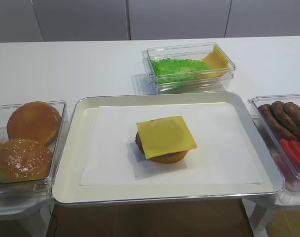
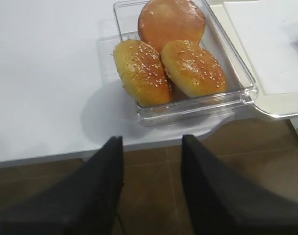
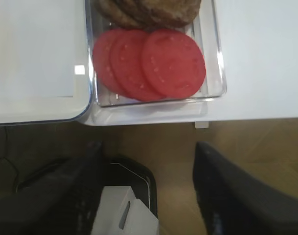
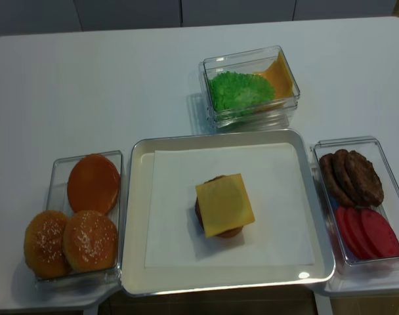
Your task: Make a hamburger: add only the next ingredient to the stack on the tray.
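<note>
A square yellow cheese slice (image 1: 166,135) lies flat on top of the stack (image 1: 169,158), covering most of the brown patty and the bottom bun. The stack sits in the middle of the silver tray (image 1: 71,148) on its white paper sheet. Neither gripper shows in the high views. In the right wrist view my right gripper (image 3: 148,147) hangs open and empty below the table's front edge, near the tray's corner (image 3: 85,105). In the left wrist view my left gripper (image 2: 151,139) is open too, empty, off the front edge before the bun container.
A clear container of domed buns (image 1: 26,143) stands left of the tray. One with green lettuce and yellow cheese (image 1: 189,66) is behind it. One with patties and red tomato slices (image 3: 149,63) is on the right. Brown floor lies below the table edge.
</note>
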Tool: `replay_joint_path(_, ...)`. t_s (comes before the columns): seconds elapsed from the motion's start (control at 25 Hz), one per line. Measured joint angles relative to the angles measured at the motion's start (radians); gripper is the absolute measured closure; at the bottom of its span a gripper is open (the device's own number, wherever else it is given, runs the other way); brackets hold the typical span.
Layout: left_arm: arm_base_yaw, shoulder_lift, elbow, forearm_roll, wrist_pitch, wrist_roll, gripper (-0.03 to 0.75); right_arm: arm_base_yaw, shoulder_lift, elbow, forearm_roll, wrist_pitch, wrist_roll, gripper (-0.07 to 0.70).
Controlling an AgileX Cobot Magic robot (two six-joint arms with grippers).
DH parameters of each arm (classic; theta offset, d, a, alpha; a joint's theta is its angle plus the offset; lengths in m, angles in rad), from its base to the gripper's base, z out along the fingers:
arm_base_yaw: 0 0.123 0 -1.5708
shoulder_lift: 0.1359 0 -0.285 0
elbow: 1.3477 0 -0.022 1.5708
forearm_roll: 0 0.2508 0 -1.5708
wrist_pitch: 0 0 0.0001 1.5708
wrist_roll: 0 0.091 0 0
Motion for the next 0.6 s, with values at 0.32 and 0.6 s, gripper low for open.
replay_joint_path(0.32, 0.0, 0.0, 0.0, 0.0, 0.0, 0.0, 0.416, 0.0, -0.325, 0.111, 0.038, 0.01, 0.0, 0.203)
replay_joint_path(0.6, 0.0, 0.0, 0.0, 0.0, 0.0, 0.0, 0.416, 0.0, -0.576, 0.119, 0.018, 0.021, 0.0, 0.204)
